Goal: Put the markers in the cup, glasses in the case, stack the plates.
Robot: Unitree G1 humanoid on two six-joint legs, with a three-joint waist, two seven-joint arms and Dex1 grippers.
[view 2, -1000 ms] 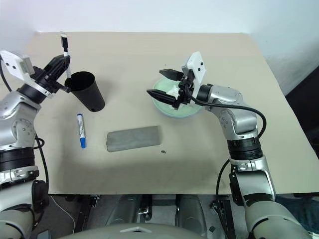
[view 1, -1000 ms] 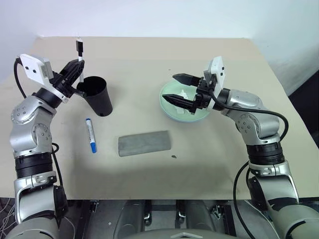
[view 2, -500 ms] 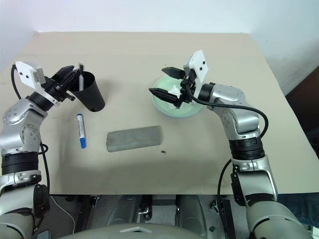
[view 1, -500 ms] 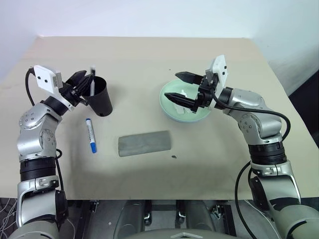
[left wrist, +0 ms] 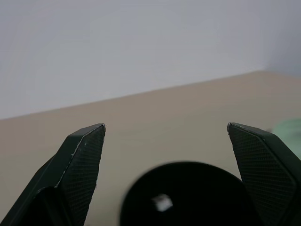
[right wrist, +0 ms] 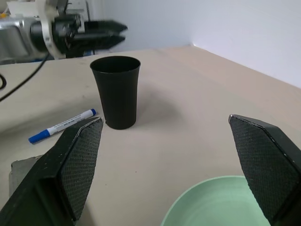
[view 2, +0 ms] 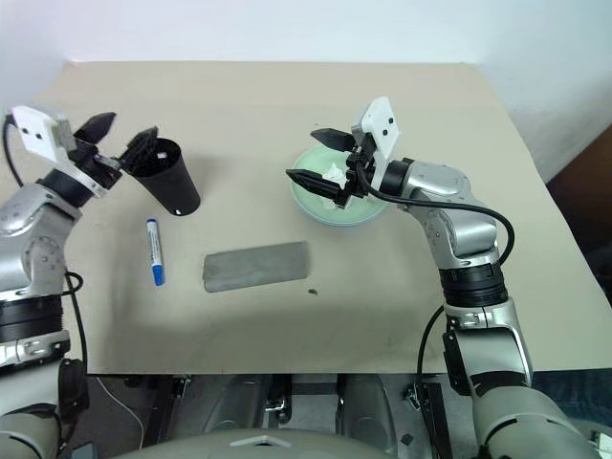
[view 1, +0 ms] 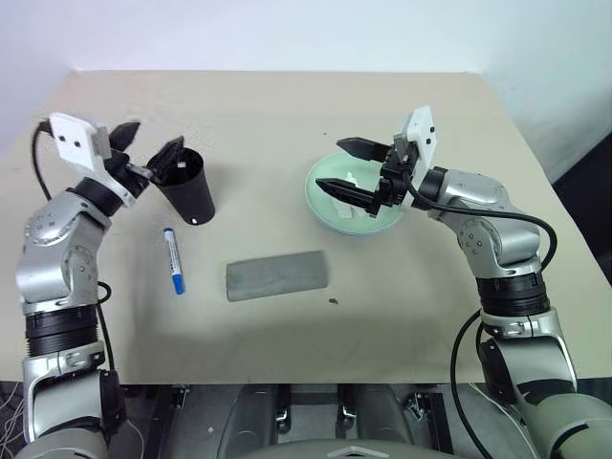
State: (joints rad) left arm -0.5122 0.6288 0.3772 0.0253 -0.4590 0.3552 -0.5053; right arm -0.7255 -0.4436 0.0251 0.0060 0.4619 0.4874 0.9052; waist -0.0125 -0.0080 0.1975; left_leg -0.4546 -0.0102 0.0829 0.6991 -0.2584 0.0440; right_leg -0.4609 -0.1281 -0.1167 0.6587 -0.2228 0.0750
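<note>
The black cup (view 1: 188, 187) stands at the left of the table, and the white end of a marker (left wrist: 162, 202) shows inside it. Just above and left of its rim, my left gripper (view 1: 151, 137) is open and holds nothing. A second marker (view 1: 173, 259), white with a blue cap, lies on the table in front of the cup. The grey case (view 1: 277, 274) lies shut at mid-table. My right gripper (view 1: 330, 163) is open and empty over the near-left rim of the pale green plate (view 1: 323, 206). The glasses are out of view.
A small crumpled white tissue (view 1: 356, 180) lies in the green plate. Bare beige tabletop (view 1: 287, 115) stretches behind the cup and plate and along the front edge. A white wall rises behind the table's far edge.
My left gripper held a marker above the cup, lowered it in and opened. The marker now sits inside the cup. The right arm has not moved.
</note>
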